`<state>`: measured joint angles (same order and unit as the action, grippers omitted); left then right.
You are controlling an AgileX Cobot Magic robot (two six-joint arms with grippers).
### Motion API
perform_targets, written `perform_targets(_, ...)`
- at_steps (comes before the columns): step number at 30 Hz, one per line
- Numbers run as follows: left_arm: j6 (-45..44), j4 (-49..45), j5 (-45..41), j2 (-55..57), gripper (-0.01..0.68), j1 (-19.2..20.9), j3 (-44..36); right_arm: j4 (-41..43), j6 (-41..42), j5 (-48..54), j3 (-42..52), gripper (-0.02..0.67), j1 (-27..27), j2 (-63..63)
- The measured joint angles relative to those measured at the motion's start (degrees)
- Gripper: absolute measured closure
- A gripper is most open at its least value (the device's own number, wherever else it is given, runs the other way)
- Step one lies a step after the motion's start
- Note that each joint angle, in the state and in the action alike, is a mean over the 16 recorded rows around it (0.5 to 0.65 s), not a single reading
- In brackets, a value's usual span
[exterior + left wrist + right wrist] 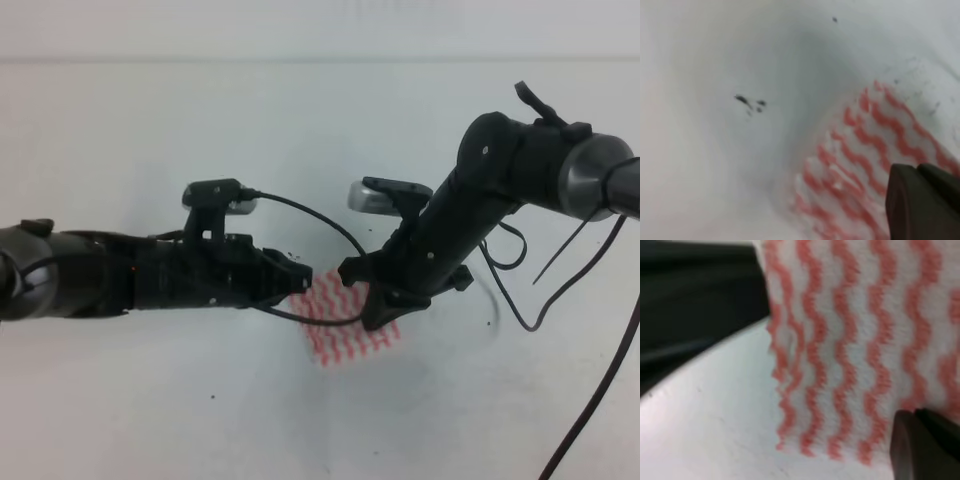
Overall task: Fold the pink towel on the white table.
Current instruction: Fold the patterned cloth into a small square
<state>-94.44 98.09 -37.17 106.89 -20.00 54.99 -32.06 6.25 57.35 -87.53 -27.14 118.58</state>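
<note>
Left gripper at towel's 10 o'clock, right gripper at 1 o'clock; jaw states unclear. Best pinch edges evenly before folding on table.

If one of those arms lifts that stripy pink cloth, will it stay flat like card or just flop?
Probably flop: the pink towel looks thin and lies flush on the white table. Its edge looks soft and wavy, so it likely drapes. It seems light, so a push may bunch it rather than slide it.
</note>
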Motion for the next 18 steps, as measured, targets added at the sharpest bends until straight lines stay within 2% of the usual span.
perform_targets(18,7.59,-8.53,4.61,-0.24,0.675,-1.74,-0.02,1.6,-0.72,-0.17,0.0,0.667,0.44,-0.08)
